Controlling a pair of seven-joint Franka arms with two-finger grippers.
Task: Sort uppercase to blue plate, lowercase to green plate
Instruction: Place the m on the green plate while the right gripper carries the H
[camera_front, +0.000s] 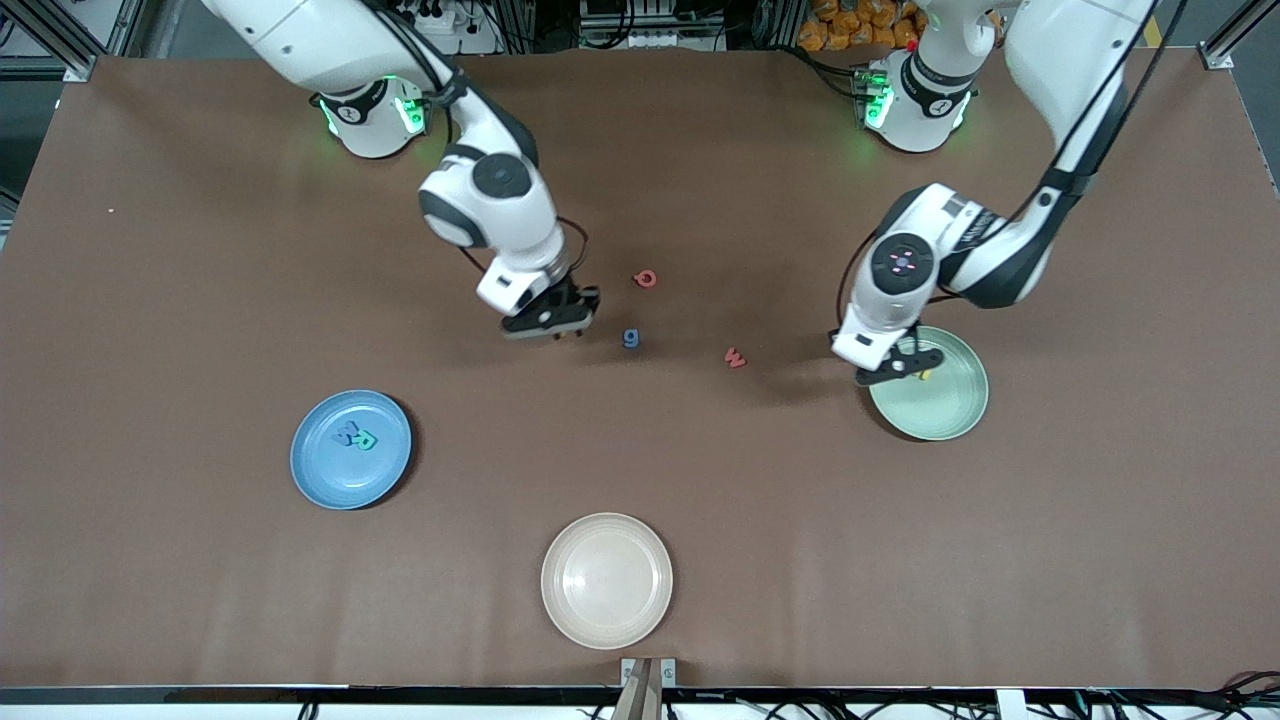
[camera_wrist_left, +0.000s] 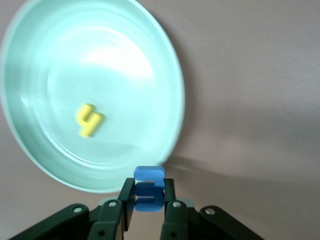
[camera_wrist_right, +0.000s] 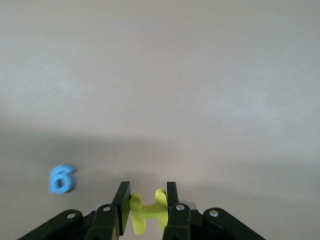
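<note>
Yellow H (camera_wrist_right: 146, 216) pinched in my right gripper (camera_front: 553, 320) over bare table awaits the blue plate (camera_front: 310, 470), while my left gripper (camera_front: 897, 366), clamping the blue e (camera_wrist_left: 148, 189), nears the green plate (camera_front: 950, 420).

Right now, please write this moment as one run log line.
left gripper: holds blue e, over green plate rim | right gripper: holds yellow H | blue plate: M, R
</note>
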